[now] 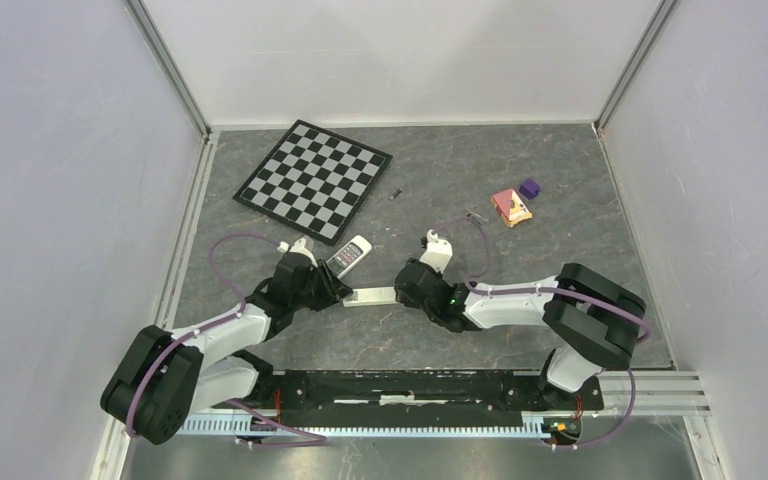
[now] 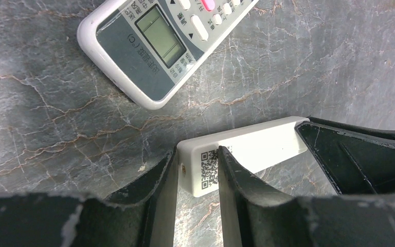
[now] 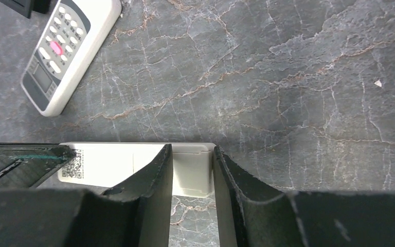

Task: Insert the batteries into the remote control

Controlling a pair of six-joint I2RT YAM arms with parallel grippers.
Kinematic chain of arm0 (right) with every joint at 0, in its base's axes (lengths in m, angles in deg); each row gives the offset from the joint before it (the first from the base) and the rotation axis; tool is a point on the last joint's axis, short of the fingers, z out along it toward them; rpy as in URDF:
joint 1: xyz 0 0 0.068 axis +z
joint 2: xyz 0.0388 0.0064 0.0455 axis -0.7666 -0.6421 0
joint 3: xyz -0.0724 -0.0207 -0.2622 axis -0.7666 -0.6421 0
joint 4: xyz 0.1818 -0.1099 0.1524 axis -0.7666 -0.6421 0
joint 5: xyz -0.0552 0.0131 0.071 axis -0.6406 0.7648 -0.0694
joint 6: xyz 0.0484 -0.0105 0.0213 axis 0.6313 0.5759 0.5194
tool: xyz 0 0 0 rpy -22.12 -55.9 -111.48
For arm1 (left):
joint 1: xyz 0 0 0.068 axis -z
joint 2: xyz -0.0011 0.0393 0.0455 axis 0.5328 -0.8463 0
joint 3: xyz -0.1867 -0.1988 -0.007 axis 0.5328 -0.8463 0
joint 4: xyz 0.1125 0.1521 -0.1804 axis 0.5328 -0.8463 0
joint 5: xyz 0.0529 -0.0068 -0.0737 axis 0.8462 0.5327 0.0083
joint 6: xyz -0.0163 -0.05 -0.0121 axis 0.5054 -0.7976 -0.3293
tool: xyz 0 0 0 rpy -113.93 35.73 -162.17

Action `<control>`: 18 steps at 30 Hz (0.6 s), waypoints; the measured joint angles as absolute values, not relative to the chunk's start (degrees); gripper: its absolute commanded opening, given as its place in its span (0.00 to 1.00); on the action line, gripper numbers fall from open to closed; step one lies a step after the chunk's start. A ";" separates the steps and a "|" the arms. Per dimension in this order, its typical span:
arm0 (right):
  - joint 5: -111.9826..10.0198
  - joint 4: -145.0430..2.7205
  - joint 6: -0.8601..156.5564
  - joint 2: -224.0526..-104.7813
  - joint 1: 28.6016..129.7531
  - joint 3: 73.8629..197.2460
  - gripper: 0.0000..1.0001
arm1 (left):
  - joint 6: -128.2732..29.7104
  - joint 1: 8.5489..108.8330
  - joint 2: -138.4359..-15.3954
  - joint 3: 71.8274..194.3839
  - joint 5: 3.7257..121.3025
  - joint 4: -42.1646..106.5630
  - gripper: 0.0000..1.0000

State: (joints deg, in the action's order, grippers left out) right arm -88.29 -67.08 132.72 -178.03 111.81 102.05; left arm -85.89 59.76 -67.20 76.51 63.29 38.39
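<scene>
A slim white remote control (image 1: 372,296) lies back up on the table between my two grippers. My left gripper (image 1: 338,294) is at its left end. In the left wrist view (image 2: 198,152) its jaws stand a little apart, one finger beside the end face and the other over the QR label (image 2: 209,170). My right gripper (image 1: 405,288) is at the right end. In the right wrist view (image 3: 193,149) its narrowly open jaws frame the battery cover (image 3: 193,172). Two tiny dark batteries (image 1: 396,193) (image 1: 476,215) lie farther back, far from both grippers.
A second white remote with buttons and a screen (image 1: 349,256) (image 2: 159,46) (image 3: 67,51) lies just behind the left gripper. A chessboard (image 1: 315,180) sits at the back left. A pink-orange block (image 1: 511,207) and a purple cube (image 1: 529,187) lie at the back right.
</scene>
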 measured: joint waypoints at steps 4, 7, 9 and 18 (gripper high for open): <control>-83.57 -59.15 132.97 -175.32 109.42 96.15 0.37 | -85.89 59.92 -66.89 76.51 63.55 38.39 0.39; -79.88 -56.63 132.38 -174.60 107.70 94.73 0.35 | -85.89 60.03 -66.83 76.51 63.77 38.35 0.39; -78.39 -56.44 131.61 -174.51 107.04 94.66 0.28 | -85.89 60.07 -66.83 76.51 63.84 38.35 0.39; -73.23 -47.91 128.94 -171.80 104.44 88.59 0.12 | -85.89 60.33 -66.26 76.51 64.34 38.00 0.39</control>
State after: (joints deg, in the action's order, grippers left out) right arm -73.23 -47.91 128.94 -171.80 104.44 88.59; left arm -85.89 60.33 -66.26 76.51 64.34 38.00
